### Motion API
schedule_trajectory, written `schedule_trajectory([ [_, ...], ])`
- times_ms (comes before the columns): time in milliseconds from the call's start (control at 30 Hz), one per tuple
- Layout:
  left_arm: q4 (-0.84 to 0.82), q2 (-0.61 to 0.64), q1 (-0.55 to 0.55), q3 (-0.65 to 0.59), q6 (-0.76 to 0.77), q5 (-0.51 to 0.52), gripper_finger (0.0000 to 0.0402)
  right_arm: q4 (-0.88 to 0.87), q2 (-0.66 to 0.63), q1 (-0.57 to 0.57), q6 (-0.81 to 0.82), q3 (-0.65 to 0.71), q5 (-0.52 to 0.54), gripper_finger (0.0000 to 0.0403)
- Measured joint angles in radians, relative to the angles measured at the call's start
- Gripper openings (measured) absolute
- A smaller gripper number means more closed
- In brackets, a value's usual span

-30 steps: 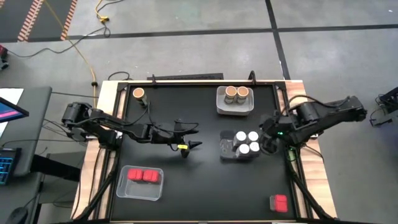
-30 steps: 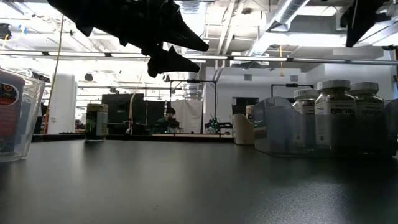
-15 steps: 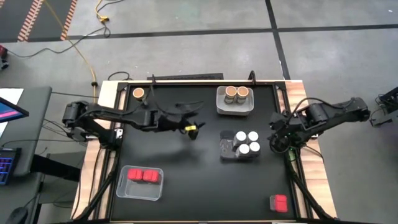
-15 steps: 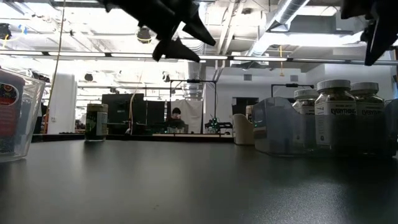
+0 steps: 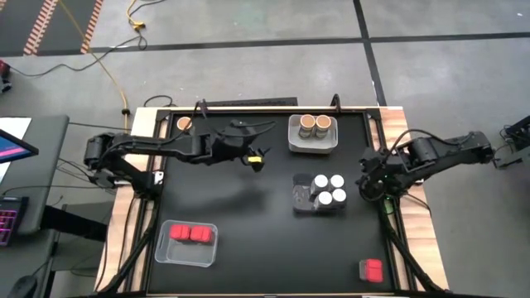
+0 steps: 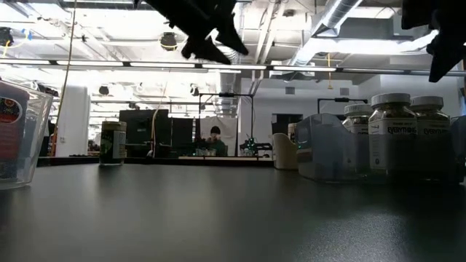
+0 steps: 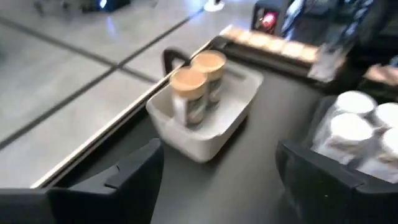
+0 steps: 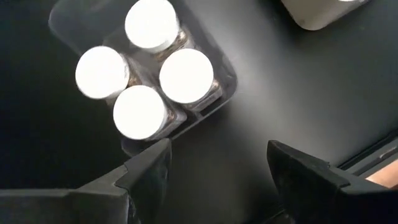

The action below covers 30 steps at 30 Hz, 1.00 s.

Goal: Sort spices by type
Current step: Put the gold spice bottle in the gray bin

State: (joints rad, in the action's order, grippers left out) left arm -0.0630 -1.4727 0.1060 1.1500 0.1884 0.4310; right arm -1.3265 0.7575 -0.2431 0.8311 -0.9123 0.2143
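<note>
On the matte black table (image 5: 248, 240), nearest the left edge toward the near corner, a clear rectangular plastic tray (image 5: 186, 243) holds two red boxy containers (image 5: 190, 234) side by side. At the far left corner a single cork-topped round jar (image 5: 184, 123) stands alone on the table.

The left gripper (image 5: 258, 160) hangs above the table between that lone jar and the far-edge tray. Its two dark fingers (image 7: 134, 174) are spread apart with nothing between them.

At the far edge, right of centre, a white rounded-corner tray (image 5: 313, 136) with smooth opaque walls holds two cork-topped jars (image 5: 315, 124), upright and touching; their tops are tan discs and their bodies carry printed labels.

Just nearer, a clear plastic tray (image 8: 214, 106) holds four round jars with flat white lids (image 8: 149, 65), packed in a two-by-two block with the jars touching. In the low view the jars' sides are transparent with dark printed lettering.

The right gripper (image 8: 214, 165) hangs beside this clear tray toward the right edge; its dark angular fingers (image 8: 149, 171) are spread wide and hold nothing.

Near the right near corner a single red boxy container (image 5: 372, 269) lies on the table, well apart from the trays.
</note>
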Motion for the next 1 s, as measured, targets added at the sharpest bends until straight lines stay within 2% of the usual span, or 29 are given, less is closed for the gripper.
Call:
schedule_trajectory([
  [267, -0.217, -0.001, 0.076, 0.000, 0.121, -0.020, 0.0357, 0.003, 0.000, 0.049, 0.137, 0.000, 0.001, 0.0292],
  [467, -0.257, -0.001, 0.081, 0.000, 0.113, -0.015, 0.0361, 0.003, 0.000, 0.079, 0.215, 0.000, 0.022, 0.0292],
  [567, -0.280, -0.001, 0.120, 0.002, 0.124, -0.017, 0.0361, 0.003, 0.000, 0.091, 0.227, 0.000, 0.045, 0.0292],
  [700, -0.518, -0.003, 0.244, 0.092, 0.098, -0.200, 0.0361, 0.003, 0.000, 0.110, 0.225, 0.000, 0.048, 0.0292],
  [833, -0.722, -0.024, 0.399, 0.190, -0.060, -0.268, 0.0361, 0.003, 0.000, 0.129, 0.219, 0.000, 0.058, 0.0292],
  [1000, -0.850, -0.018, 0.560, 0.298, -0.420, -0.361, 0.0361, 0.003, 0.001, 0.143, 0.211, 0.000, 0.085, 0.0292],
])
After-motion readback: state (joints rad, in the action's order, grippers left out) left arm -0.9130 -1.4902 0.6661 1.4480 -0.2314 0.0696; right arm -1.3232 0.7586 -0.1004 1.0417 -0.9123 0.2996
